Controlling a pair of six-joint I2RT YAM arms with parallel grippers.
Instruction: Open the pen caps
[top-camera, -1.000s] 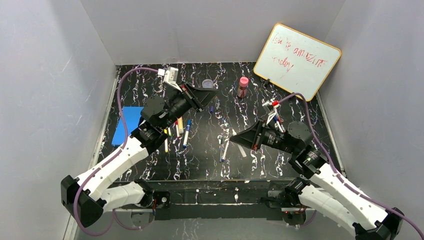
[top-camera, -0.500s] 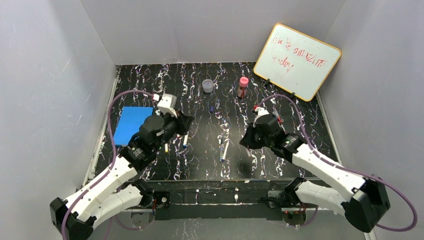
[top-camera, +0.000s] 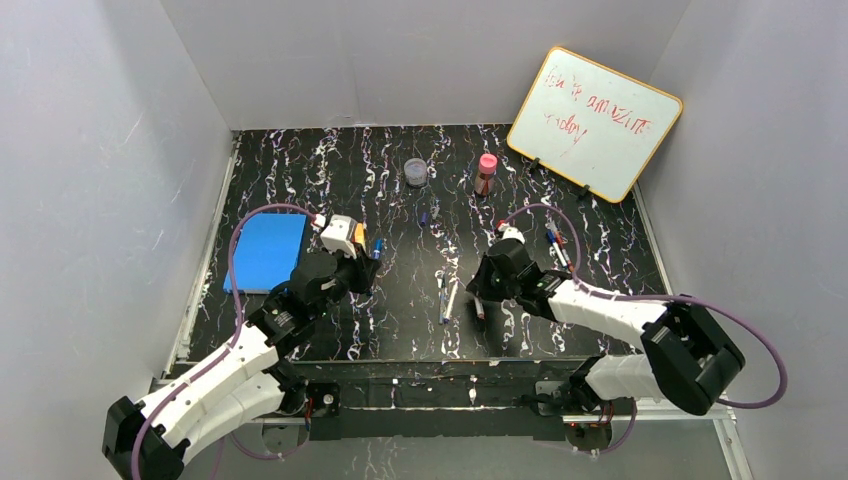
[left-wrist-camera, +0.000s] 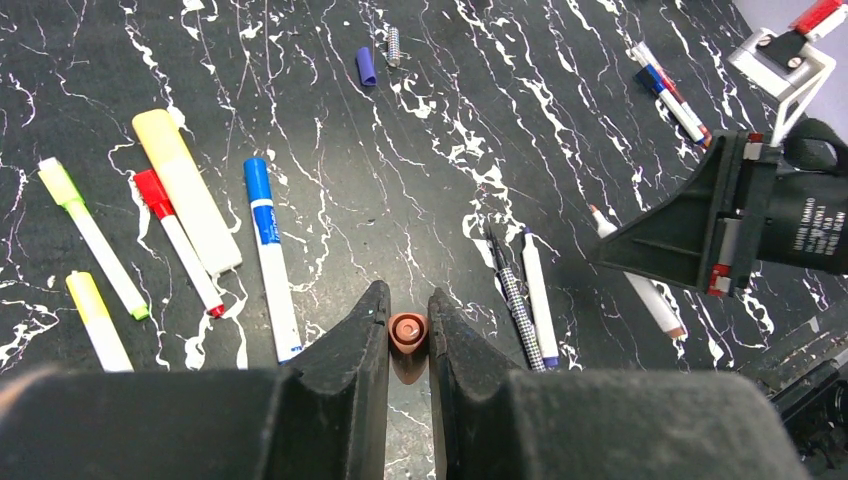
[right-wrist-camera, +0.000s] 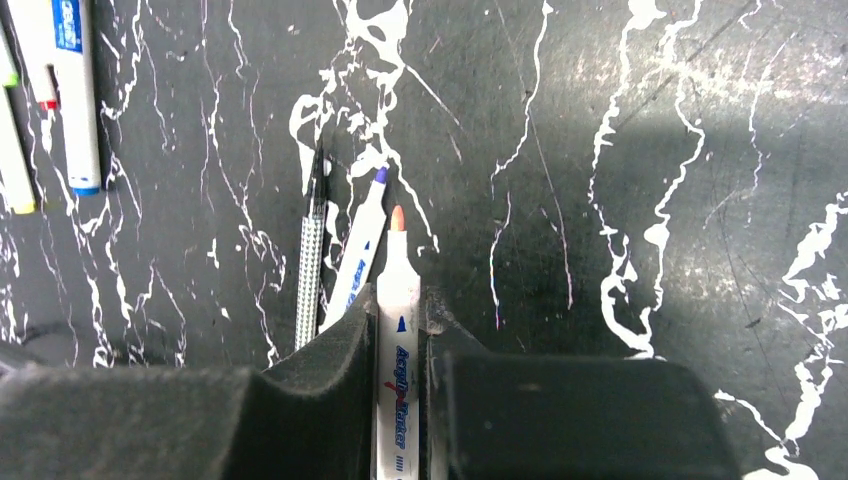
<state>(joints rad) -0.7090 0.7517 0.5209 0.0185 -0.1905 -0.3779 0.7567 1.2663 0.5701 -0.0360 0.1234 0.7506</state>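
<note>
Now the left pincer (left-wrist-camera: 407, 305) pinches an orange cap (left-wrist-camera: 407, 333); the right pincer (right-wrist-camera: 397, 302) pinches the uncapped marker (right-wrist-camera: 397, 262) lengthwise. The capped markers (left-wrist-camera: 268, 255) lie nearer your left arm.

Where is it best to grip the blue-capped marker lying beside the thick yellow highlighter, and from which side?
Probably the white barrel of the blue-capped marker, from straight above, jaws across its width. It lies flat on the table, the yellow highlighter near one side; holding the barrel leaves the cap free.

Black marbled table (top-camera: 300, 160) with scattered pens (left-wrist-camera: 268, 260), blue pad (top-camera: 265, 250), jar (top-camera: 415, 172), bottle (top-camera: 486, 175).
</note>
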